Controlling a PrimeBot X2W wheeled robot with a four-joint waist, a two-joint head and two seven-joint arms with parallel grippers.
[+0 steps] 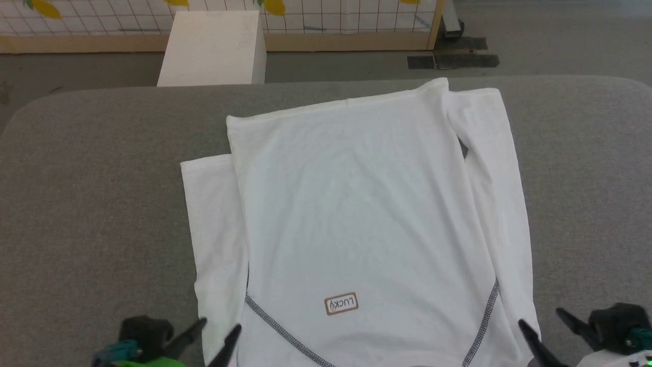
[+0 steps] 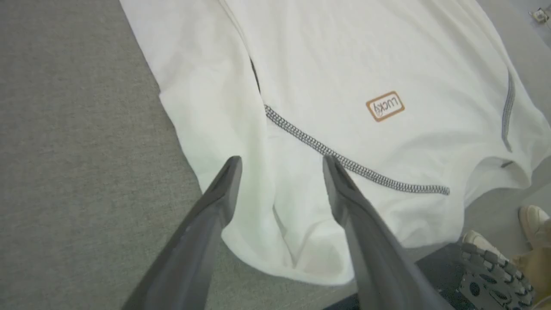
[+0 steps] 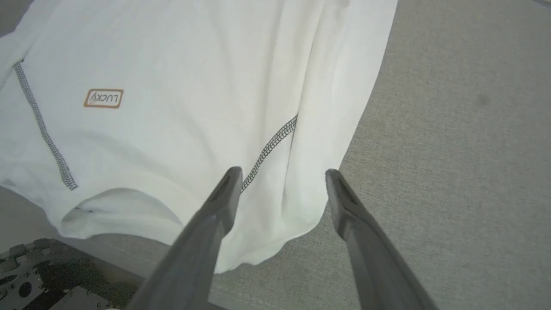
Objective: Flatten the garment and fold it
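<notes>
**Two open jaws, one flat shirt, most of the folding still to do**

Both sets of jaws stand wide apart and have hold of nothing. Your left jaws straddle the near left shoulder of the garment, with white cloth lying slack between the two fingers and the zigzag stitching running just inside them. Your right jaws sit at the near right shoulder, one finger over the cloth and the other out over the bare counter.

The garment stretches away from both jaws across the counter. Its collar end and brown label lie between the jaws, and its hem is at the far end, short of the white box beyond the counter.

Flattening looks done to you: the body panel lies smooth, with only light ripples near the collar. Each sleeve runs lengthwise along its own side of the body, the left one partly tucked beneath the edge. That reads as a narrowed rectangle at most. The crosswise folds, hem toward collar, appear not yet made, so judge the job roughly half through.
</notes>
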